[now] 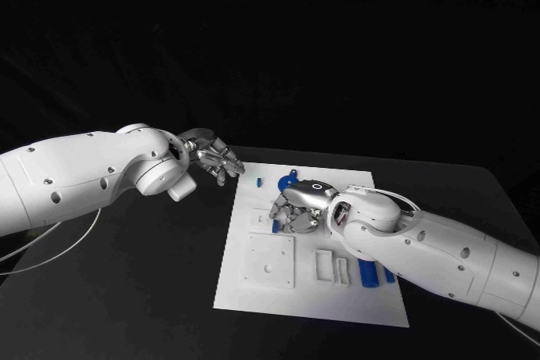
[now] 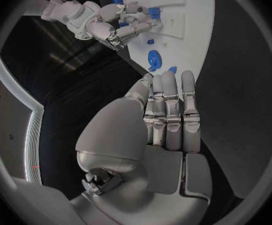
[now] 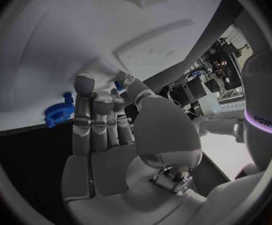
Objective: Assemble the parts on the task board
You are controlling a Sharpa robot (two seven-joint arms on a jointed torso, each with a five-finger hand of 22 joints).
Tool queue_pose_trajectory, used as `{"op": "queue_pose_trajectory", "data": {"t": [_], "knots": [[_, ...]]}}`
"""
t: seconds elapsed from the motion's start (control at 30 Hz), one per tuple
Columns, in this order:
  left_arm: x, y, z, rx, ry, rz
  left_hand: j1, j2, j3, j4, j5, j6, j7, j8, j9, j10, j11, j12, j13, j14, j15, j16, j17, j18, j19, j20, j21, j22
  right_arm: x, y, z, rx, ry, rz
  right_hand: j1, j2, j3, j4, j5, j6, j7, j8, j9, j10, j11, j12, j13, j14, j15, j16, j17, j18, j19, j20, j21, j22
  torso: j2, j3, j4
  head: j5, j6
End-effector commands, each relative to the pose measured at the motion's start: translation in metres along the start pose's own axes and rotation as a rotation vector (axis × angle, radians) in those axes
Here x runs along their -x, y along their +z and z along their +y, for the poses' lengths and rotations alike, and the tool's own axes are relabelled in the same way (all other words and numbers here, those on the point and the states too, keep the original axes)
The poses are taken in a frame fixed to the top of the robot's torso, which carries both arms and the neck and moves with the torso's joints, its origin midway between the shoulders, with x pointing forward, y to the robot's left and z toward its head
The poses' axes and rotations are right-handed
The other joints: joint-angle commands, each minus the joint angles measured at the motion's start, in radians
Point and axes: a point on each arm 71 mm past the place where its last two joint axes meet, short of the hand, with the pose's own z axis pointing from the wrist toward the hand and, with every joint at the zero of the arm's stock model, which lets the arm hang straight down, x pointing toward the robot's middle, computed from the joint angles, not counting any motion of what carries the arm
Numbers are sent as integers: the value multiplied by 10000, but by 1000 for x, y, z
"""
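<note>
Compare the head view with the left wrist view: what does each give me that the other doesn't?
Head view: the back of the left robot hand, hovering above the black table beside the far corner of the white rectangular task board.

Left wrist view: the left robot hand's palm side, fingers straight, holding nothing. There is also a small blue piece at the right robot hand's fingertips; I cannot tell if it is held.

Both: the board and the right robot hand over it.

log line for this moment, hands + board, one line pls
left hand: open, raised beside task board, holds nothing | right hand: over board middle, grip unclear | blue gear: on board
</note>
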Motion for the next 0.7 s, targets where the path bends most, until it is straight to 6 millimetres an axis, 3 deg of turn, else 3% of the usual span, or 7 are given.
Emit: {"op": "queue_pose_trajectory", "data": {"t": [0.03, 0.27, 0.43, 0.7], "knots": [[-1, 0, -1, 7, -113, 55, 84, -1, 70, 1, 47, -45, 7, 50, -11, -35, 14, -61, -11, 17, 55, -36, 12, -90, 42, 26, -62, 10, 2, 1, -1, -146, -80, -339, -35, -11, -213, 46, 0, -96, 47, -10, -12, -10, 63, -50, -20, 29, 47, -8, 12, -66, 432, 14, -61, 268, -1, 3, 4, 6, -1], [-1, 0, 0, 50, -113, 112, 93, -2, 75, -21, 49, -61, 14, 56, -15, -46, 17, -64, -15, 7, 59, -47, 13, -85, 31, 32, -75, 47, 4, 1, -1, -118, -45, -581, 63, 5, -486, 108, -149, -240, 109, -9, -9, -23, 116, -53, -50, 31, 86, -6, 4, -13, 437, 59, -59, 237, 2, 0, -5, 15, 0], [-1, 0, 0, 86, -108, 135, 111, 16, 93, -57, 49, -69, 22, 72, -19, -65, 24, -68, -22, -2, 63, -61, 16, -77, 22, 36, -93, 116, 3, 1, 1, 46, 30, -401, 117, 56, -465, 34, -240, -114, -33, -14, -10, -7, -19, -32, -33, 35, -1, 16, 22, -68, 428, 0, -17, 243, -2, -1, 0, 15, -4], [2, 1, 3, 159, -120, 89, 134, 25, 109, -108, 56, -77, 28, 83, -26, -70, 24, -64, -24, -6, 63, -68, 21, -69, 12, 37, -110, 192, -1, 0, 2, 166, 61, 153, 139, 67, -555, -113, -197, -149, -69, -11, -8, -37, -60, -68, -40, 3, -34, -38, -8, -142, 408, -49, -29, 264, -1, -3, 2, 16, -15]]}}
